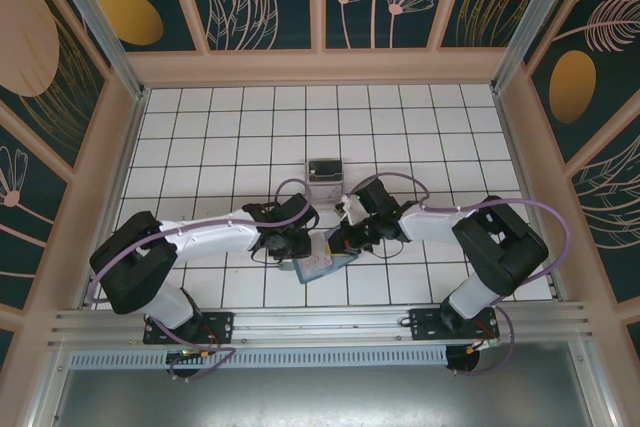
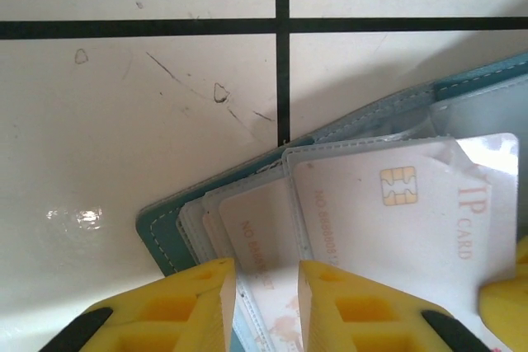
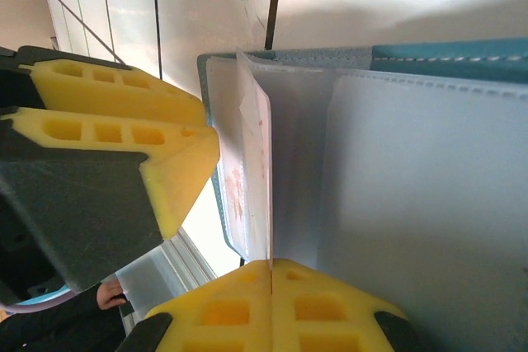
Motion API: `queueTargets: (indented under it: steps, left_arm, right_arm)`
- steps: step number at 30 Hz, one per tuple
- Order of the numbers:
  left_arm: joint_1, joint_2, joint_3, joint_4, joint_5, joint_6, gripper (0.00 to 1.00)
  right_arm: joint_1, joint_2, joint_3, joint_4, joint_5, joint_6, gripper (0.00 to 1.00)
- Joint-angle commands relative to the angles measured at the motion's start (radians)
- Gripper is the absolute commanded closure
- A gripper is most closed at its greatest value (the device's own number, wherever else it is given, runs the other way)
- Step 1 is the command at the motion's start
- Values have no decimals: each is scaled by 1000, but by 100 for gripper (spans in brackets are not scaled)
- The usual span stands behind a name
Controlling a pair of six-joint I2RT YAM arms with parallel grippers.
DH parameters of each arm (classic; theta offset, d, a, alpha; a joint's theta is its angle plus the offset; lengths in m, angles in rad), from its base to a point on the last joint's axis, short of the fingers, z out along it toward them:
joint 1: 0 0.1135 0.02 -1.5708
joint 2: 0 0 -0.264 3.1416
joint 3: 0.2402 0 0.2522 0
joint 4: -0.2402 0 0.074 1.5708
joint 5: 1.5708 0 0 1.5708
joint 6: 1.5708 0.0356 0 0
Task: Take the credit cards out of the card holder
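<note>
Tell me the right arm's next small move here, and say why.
Probably keep the right gripper still, holding its grip while the left gripper moves in. Its fingers look closed on the edge of a pale card standing up from the card holder. The left gripper hovers by the holder's left edge with its fingers narrowly apart, so the card should stay steady as it comes in.

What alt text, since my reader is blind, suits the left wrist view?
An open teal wallet lies on a white tiled table, its clear sleeves holding pale cards, one with a gold chip. The left gripper holds its yellow fingers slightly apart at the bottom, over the wallet.
</note>
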Motion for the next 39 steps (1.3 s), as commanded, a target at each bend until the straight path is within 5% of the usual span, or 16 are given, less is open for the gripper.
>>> queueTargets:
  steps: [1, 21, 39]
  left_arm:
    - [0, -24, 13, -23, -12, -16, 71]
    - [-2, 100, -69, 18, 1, 3, 67]
    - [-24, 245, -6, -167, -123, 69, 66]
  right_arm:
    - [5, 13, 7, 19, -15, 7, 100]
    - [4, 13, 7, 13, -15, 0, 100]
    - [4, -11, 16, -10, -3, -2, 100]
